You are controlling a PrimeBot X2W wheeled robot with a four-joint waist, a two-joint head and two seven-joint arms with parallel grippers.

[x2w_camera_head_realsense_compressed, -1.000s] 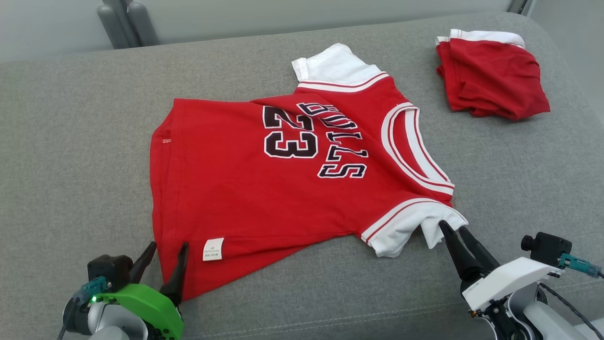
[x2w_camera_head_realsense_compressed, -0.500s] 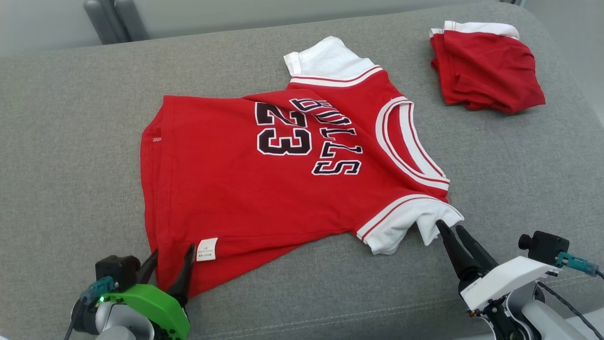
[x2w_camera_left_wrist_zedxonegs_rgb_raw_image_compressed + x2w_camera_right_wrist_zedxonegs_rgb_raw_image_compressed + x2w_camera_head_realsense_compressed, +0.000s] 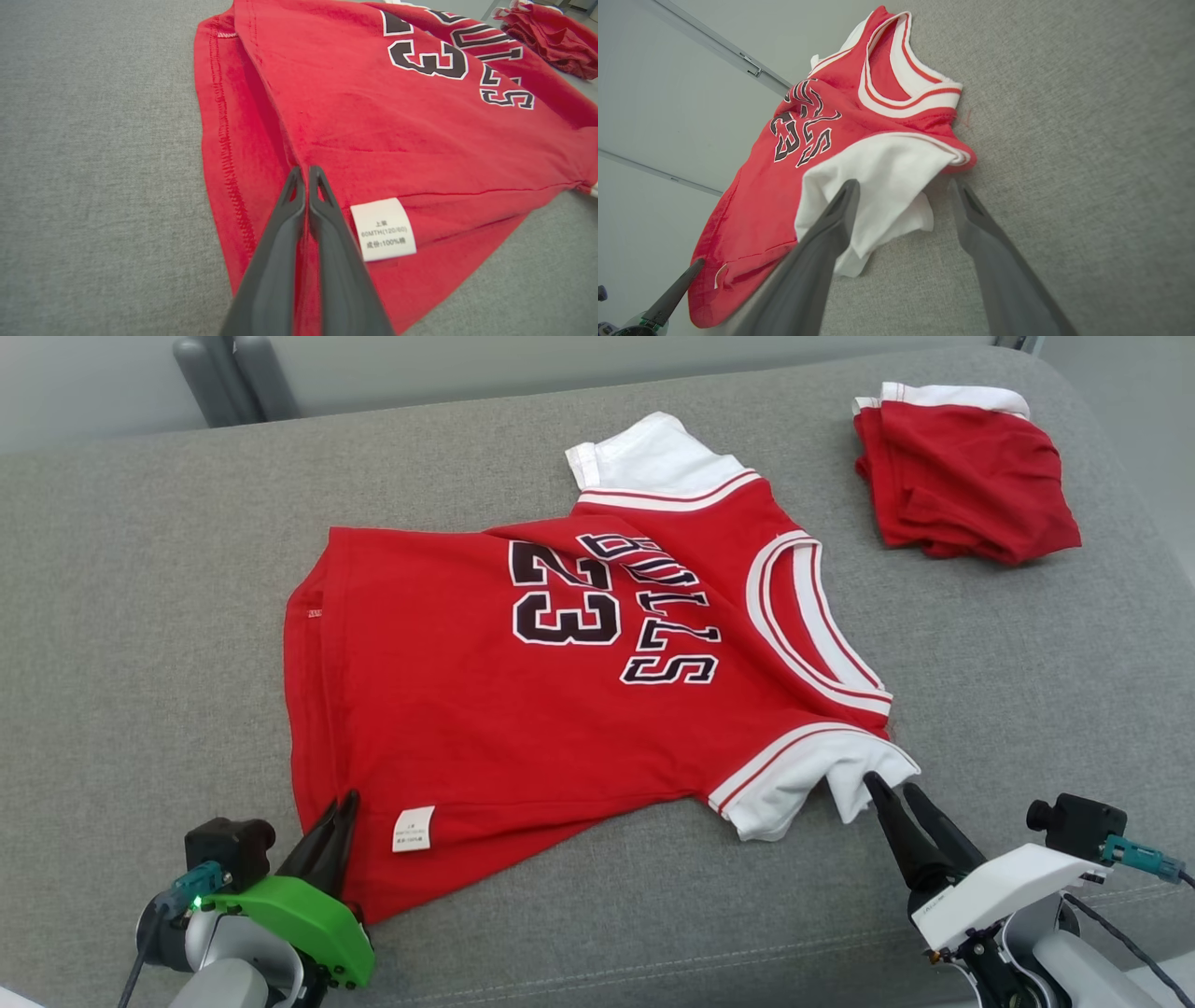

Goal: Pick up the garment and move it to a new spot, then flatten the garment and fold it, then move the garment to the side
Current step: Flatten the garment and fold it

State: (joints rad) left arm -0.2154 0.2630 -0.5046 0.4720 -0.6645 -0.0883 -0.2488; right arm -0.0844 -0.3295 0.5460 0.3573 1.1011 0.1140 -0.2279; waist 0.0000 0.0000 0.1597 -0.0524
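The red shirt (image 3: 560, 709) lies spread face up in the middle of the grey cushion (image 3: 140, 616). Its long axis runs left to right, with the hem (image 3: 303, 709) at the left and the neck opening at the right. A folded red garment (image 3: 971, 476) sits well apart at the far right.

The near edge of the shirt runs from one gripper to the other. The left gripper (image 3: 336, 812) is at the near-left corner, just left of the white label (image 3: 414, 828). In the left wrist view its fingers are pressed together with red cloth showing between them, so it is clamped on the shirt near the hem. A small ridge of fabric runs away from the tips (image 3: 306, 175) towards the far side.

The right gripper (image 3: 890, 784) is at the near-right end, at the white sleeve (image 3: 803, 779). Its fingers stand apart. In the right wrist view one finger overlaps the sleeve and the other is over bare cushion, so the sleeve's loose edge lies in the gap (image 3: 904, 186) but is not pinched.

The shirt lies away from both sets of fingers, towards the far side. Each arm is nearest its own end, and only the left end is held. Before any lift, the right fingers probably need to close on the sleeve. Otherwise the shirt would likely hang from one corner and bunch up.
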